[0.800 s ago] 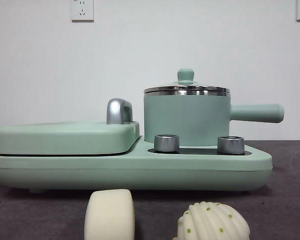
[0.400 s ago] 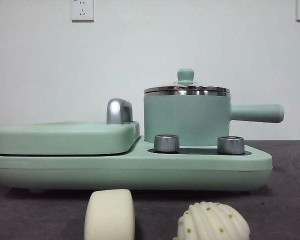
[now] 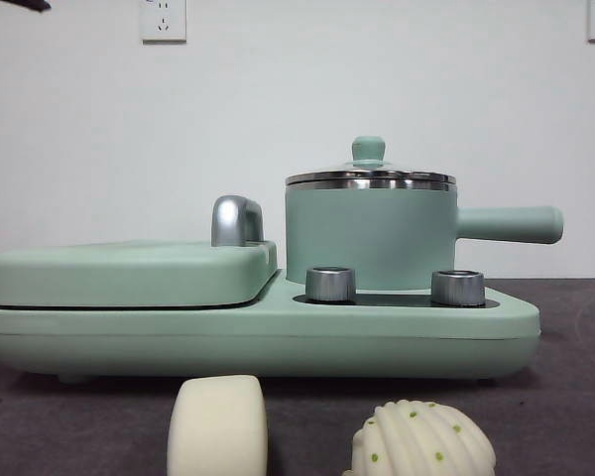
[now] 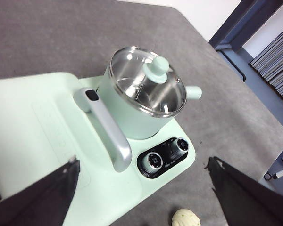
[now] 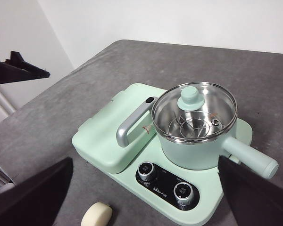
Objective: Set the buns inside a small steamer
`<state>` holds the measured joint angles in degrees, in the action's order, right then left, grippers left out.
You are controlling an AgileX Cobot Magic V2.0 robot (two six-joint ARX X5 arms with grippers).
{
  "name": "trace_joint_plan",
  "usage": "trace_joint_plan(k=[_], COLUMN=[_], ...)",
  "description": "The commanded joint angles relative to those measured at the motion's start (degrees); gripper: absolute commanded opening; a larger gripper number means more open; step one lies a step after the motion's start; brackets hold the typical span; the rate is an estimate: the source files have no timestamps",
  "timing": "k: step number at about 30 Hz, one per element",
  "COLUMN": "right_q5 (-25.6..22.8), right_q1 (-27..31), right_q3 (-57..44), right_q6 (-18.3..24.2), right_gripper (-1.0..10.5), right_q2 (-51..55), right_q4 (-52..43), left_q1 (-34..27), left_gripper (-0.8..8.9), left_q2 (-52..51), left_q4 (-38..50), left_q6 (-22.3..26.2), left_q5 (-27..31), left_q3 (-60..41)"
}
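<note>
Since the earlier frames, only a black arm tip [image 3: 25,5] has come into the front view's top corner, while the 2 buns, the smooth bun [image 3: 218,424] and the pleated bun [image 3: 422,438], lie unmoved on the table [image 3: 575,397] just before the cooker base [image 3: 258,337]. Both the left end effector [image 4: 141,197] and the right end effector [image 5: 146,197] are held wide open and empty, high above the small steamer [image 3: 369,236], whose glass lid [image 5: 194,110] is seen shut. No step is judged begun: the lid must first be lifted by its knob [image 3: 368,150] before a bun can be grasped and lowered in.
</note>
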<state>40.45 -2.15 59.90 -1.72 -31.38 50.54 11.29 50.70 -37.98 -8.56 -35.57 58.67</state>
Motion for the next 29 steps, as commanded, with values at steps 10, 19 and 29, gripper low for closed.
trace_joint_plan(k=[10,19,29], right_q5=[0.07,0.07,0.04], right_q1=[-0.09,-0.09,-0.09], right_q3=[0.96,0.96,0.96], right_q6=[0.44,0.24,0.26], right_gripper=[4.9,4.9,4.9], right_q2=[-0.35,-0.35,-0.35], right_q4=[-0.37,-0.37,-0.37], left_q1=[3.06,9.05,17.51], left_gripper=[4.47,4.48,4.47], left_q2=[18.16,38.60,61.46], left_q4=[-5.51,-14.05,-29.05], left_q6=[1.42,4.57,6.86], left_q5=[0.02,6.60,19.34], left_q3=[15.93,38.07,67.91])
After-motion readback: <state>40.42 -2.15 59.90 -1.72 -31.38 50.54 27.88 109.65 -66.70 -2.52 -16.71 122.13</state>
